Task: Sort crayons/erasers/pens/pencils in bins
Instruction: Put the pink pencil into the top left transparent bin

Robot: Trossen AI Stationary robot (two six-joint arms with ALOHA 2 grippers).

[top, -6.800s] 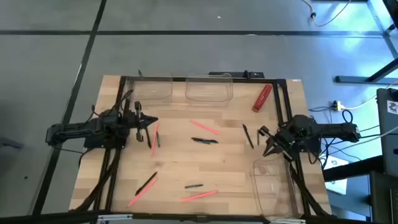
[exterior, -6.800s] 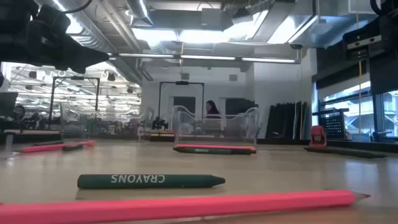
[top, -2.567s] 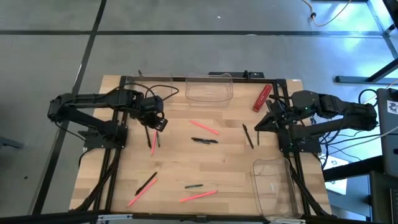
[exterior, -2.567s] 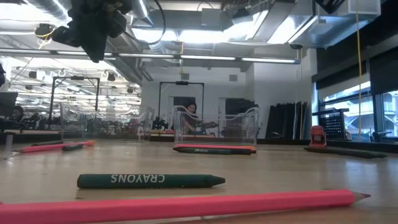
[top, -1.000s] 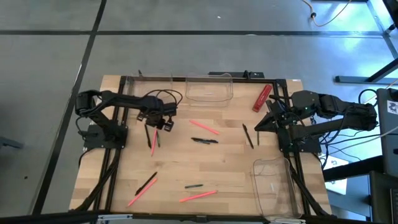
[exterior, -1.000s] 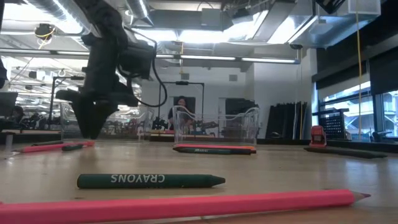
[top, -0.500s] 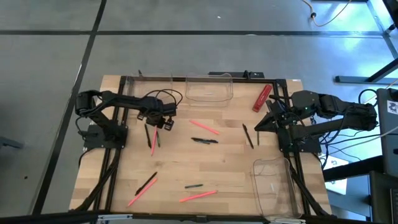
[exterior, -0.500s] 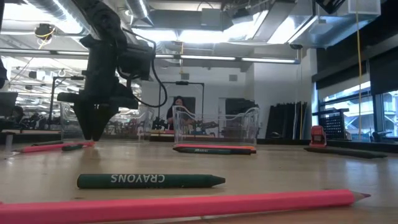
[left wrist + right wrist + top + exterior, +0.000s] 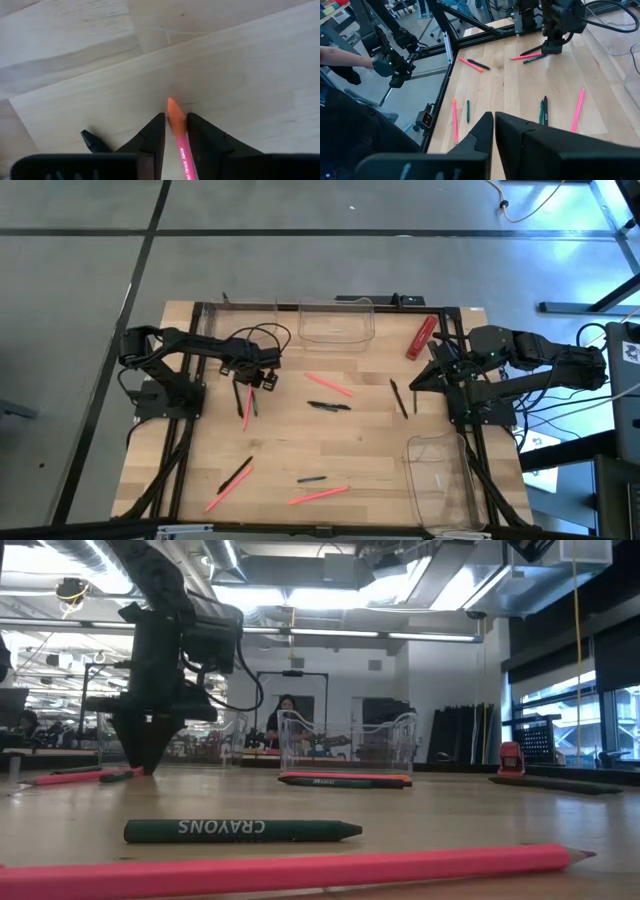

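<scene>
Grasp step under way at the worktop's left half. Left gripper (image 9: 173,131) was down at the surface, its jaws narrowly parted and straddling the eraser end of a pink pencil (image 9: 177,125); whether the jaws pressed on it or just flanked it could not be told. A dark stick (image 9: 236,394) lay just beside that pencil, toward the left edge. Right gripper (image 9: 416,386) hung near the right edge, jaws together, holding nothing, a black pen (image 9: 398,397) below it on the wood. Other items lay scattered: dark pair at mid-worktop (image 9: 329,406), pink pencil (image 9: 328,385) next to them, green crayon (image 9: 241,830) toward the front edge, red stapler (image 9: 421,336) at the far right corner. Bins: one at the far edge centre (image 9: 336,321), one at the front right corner (image 9: 440,480); a third near the far left corner showed only faintly.

Judgement: sorting barely begun, bins looked empty. Next move calls for the jaws closing on the pencil, a straight lift, then carrying it to a bin without dragging the neighbouring stick.
</scene>
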